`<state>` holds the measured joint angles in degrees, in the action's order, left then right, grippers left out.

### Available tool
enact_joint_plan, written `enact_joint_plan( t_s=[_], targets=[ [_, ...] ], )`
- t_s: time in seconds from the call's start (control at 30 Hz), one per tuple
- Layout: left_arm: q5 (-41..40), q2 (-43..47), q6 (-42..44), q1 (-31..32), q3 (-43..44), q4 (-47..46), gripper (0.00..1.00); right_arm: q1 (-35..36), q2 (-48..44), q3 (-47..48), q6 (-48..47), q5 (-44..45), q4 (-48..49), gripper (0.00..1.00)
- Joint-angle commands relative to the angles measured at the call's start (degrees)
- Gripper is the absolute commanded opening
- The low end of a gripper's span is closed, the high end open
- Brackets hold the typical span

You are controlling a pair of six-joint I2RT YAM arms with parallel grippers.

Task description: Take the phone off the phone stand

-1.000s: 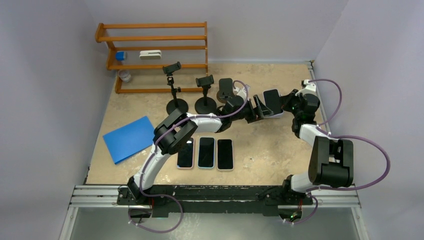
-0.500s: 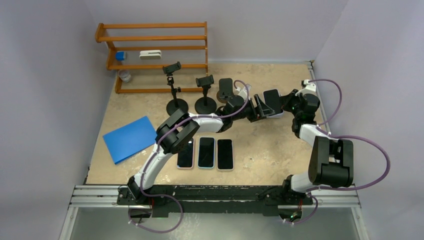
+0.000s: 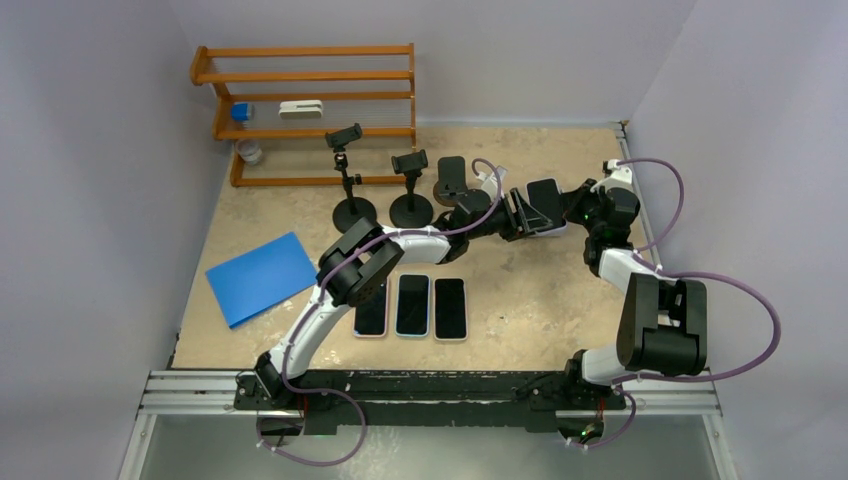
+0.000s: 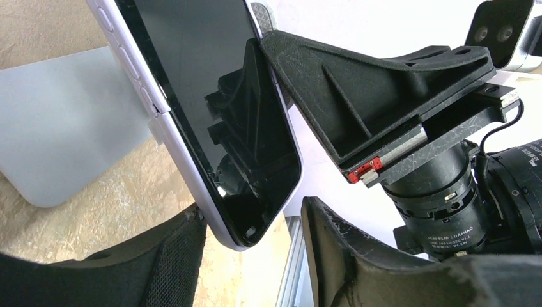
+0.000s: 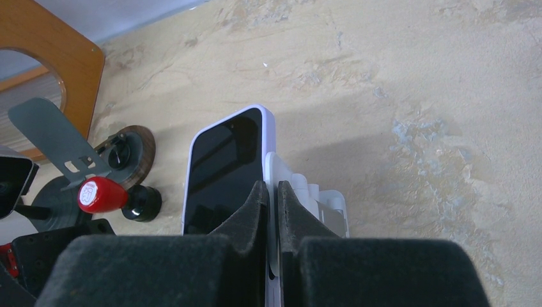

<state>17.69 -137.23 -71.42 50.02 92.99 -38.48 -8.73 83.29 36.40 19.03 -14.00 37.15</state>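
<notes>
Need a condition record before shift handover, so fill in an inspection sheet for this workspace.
Surface: beige mottled table; no spills seen.
Job's things: phone upright in the white phone stand, not yet removed.
Clutter: three phones lying flat in a row; blue sheet; two empty black stands on round bases; wooden rack holding small items.
Grippers: left gripper open, fingers either side of the phone's end; right gripper shut on the phone stand.
Cables: purple cables loop off both arms; no snag seen.
Surroundings: pale walls on three sides; metal rail at the near edge.
</notes>
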Motion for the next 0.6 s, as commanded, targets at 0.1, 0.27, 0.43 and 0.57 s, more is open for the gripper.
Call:
enact_joint_plan(
  t_s=[0.1,0.27,0.43,0.57],
  targets=[
    [1.4,-0.4,-0.4,0.3,3.5,-3.4,0.47,1.1,-0.5,-1.3,0.7,-3.2,-4.6,0.0],
    [1.9,-0.7,-0.5,0.3,3.4,-3.8,0.37,1.1,-0.5,-1.3,0.7,-3.2,-4.5,0.0],
    [2.0,-0.4,-0.3,0.3,3.2,-4.1,0.27,1.1,-0.6,-1.3,0.6,-3.2,-4.5,0.0],
    [2.2,-0.2,-0.2,0.3,3.2,-4.1,0.18,1.2,-0.7,-1.3,0.5,-3.1,-4.5,0.0]
  ],
)
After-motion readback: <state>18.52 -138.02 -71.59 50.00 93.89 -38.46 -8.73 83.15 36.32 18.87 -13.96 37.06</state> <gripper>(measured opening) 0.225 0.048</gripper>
